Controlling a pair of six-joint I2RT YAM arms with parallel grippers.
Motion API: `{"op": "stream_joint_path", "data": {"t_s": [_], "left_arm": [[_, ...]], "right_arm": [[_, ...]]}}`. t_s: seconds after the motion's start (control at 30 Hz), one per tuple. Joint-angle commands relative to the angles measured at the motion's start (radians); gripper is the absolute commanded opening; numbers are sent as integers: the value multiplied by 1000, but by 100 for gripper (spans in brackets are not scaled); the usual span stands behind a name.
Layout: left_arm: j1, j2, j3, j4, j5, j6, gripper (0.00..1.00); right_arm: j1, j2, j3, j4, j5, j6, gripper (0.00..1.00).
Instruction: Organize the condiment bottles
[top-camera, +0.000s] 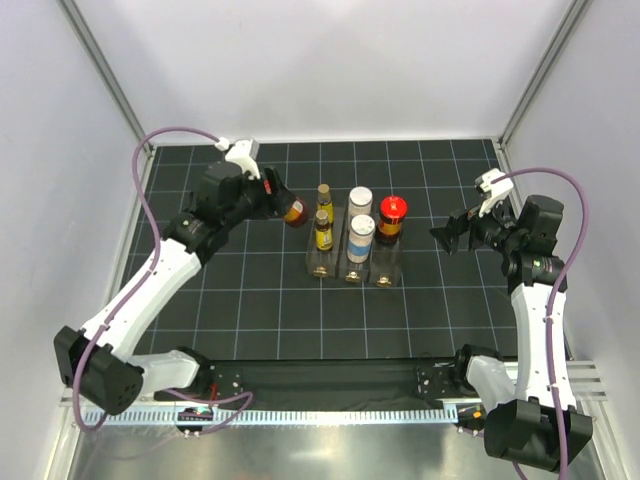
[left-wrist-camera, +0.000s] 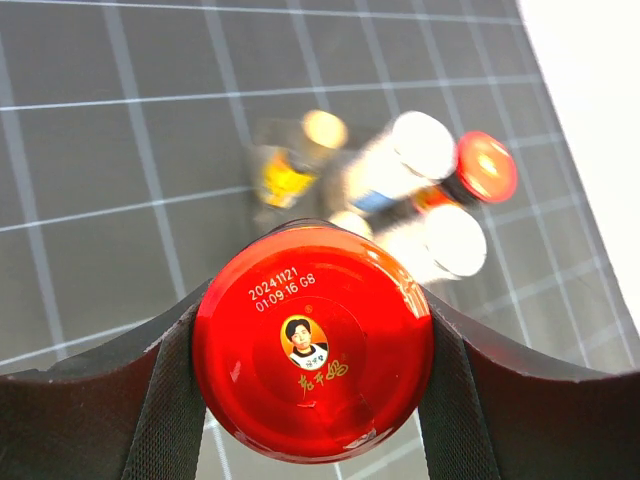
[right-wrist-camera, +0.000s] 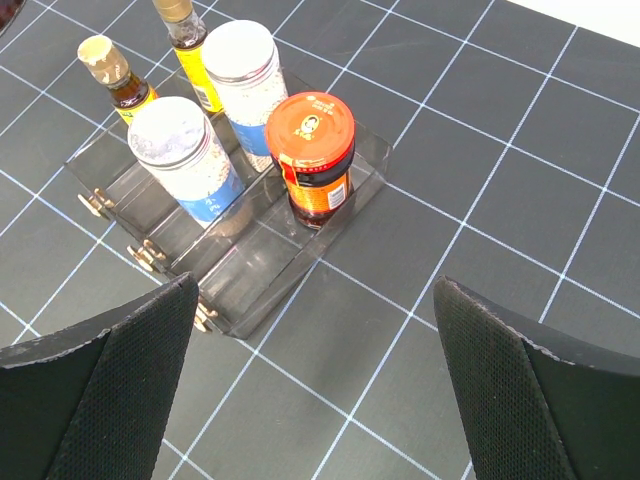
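Now my left pincer (left-wrist-camera: 312, 400), half closed, grips the red-capped amber jar (left-wrist-camera: 312, 330) just left of the clear rack (top-camera: 330, 268), bound, I judge, for the right slot (top-camera: 384, 270) where its twin (top-camera: 392, 218) leaves the front free, slim pair (top-camera: 323, 218) and white pair (top-camera: 360, 228) filling the others, my right pincer (right-wrist-camera: 315, 400) wide and empty.

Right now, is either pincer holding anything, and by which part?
The left pincer clamps the red-capped amber jar by opposite sides near its cap. The right pincer is open, holding nothing.
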Motion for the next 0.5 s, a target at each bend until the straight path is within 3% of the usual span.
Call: {"op": "stream_joint_path", "data": {"t_s": [0.0,0.47], "left_arm": [[-78,-58,20,75,34,-9,0],[-442,135,225,51,0,26,0]], "right_arm": [[-3,-18,-2,30,-23,0,100],[-3,-23,-5,39,9,7,100]]}}
